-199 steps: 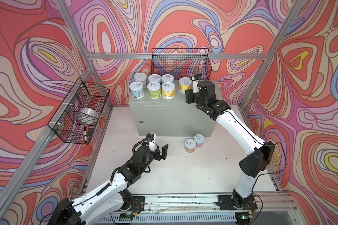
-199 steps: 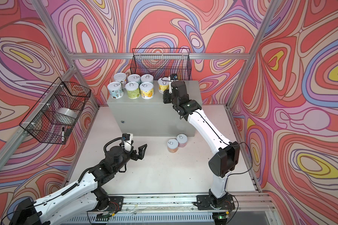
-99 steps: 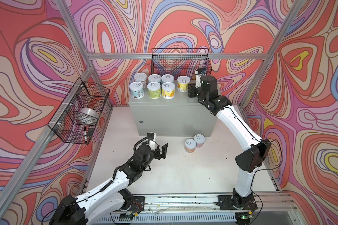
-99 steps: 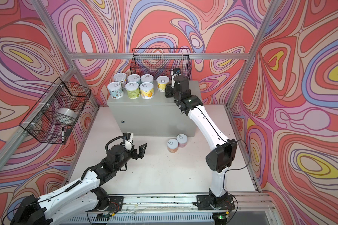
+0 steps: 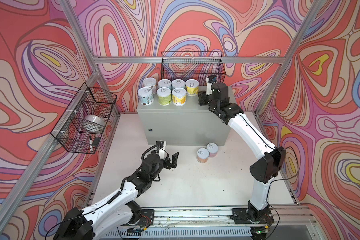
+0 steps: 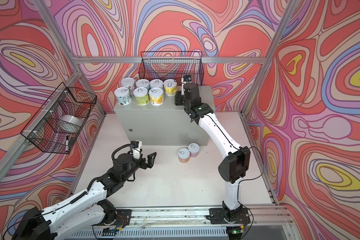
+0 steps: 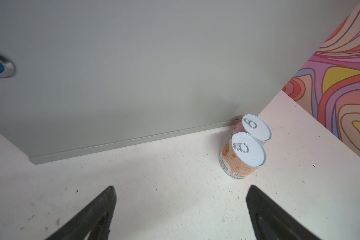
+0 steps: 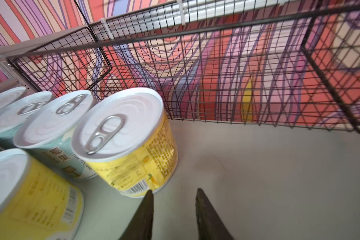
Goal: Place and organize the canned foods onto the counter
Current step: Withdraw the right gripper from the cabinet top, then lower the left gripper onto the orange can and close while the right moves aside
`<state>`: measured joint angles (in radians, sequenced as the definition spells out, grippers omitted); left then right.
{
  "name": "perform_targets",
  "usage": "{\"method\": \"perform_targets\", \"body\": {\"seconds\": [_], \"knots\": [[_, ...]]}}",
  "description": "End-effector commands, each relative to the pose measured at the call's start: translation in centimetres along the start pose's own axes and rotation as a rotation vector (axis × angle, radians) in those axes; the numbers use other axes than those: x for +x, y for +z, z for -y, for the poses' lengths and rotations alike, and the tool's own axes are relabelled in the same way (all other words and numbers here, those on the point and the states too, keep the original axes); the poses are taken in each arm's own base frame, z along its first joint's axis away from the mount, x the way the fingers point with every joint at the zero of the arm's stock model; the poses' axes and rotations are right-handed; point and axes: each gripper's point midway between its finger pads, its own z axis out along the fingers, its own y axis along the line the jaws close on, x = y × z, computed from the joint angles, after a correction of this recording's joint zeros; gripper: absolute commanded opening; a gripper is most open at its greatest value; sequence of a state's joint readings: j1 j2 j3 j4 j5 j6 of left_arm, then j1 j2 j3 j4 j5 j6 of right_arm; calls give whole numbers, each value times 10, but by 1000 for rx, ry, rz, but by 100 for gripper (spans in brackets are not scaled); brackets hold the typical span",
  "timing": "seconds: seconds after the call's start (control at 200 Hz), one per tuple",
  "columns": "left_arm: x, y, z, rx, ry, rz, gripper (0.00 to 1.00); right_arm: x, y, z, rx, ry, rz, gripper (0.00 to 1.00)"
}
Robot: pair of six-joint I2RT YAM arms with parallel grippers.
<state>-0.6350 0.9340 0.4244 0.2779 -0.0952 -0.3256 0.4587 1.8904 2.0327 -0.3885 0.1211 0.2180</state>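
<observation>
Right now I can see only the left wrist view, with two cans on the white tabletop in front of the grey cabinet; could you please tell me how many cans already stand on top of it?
Observer: Seven cans stand on the counter, four in a back row and three in front.
Operator: Thank you. Where is the right pincer?
Observer: The right pincer is above the counter top, close beside the yellow can that ends the back row. It is open and holds nothing.
Operator: Is there a free spot for one of mine?
Observer: The place in front of that yellow can is bare, so the front row could probably take one there.
</observation>
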Motion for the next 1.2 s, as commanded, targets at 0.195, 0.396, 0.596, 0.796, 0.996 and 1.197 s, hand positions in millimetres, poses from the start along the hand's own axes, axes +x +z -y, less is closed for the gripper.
{"method": "perform_targets", "body": {"seconds": [0.195,0.396,0.596,0.796,0.996,1.197], "knots": [[3,11,18,84,-75,48,100,-59,-112,1,-23,19,136,53],[22,27,54,160,-24,41,100,-24,-162,14,-22,89,67,54],[50,54,76,210,4,81,100,43,-199,28,-25,173,-54,65],[82,88,86,233,13,106,100,79,-222,47,29,206,-93,65],[99,117,104,236,52,94,100,88,-233,57,74,197,-106,64],[105,141,118,261,49,91,100,100,-238,63,93,200,-121,63]]}}
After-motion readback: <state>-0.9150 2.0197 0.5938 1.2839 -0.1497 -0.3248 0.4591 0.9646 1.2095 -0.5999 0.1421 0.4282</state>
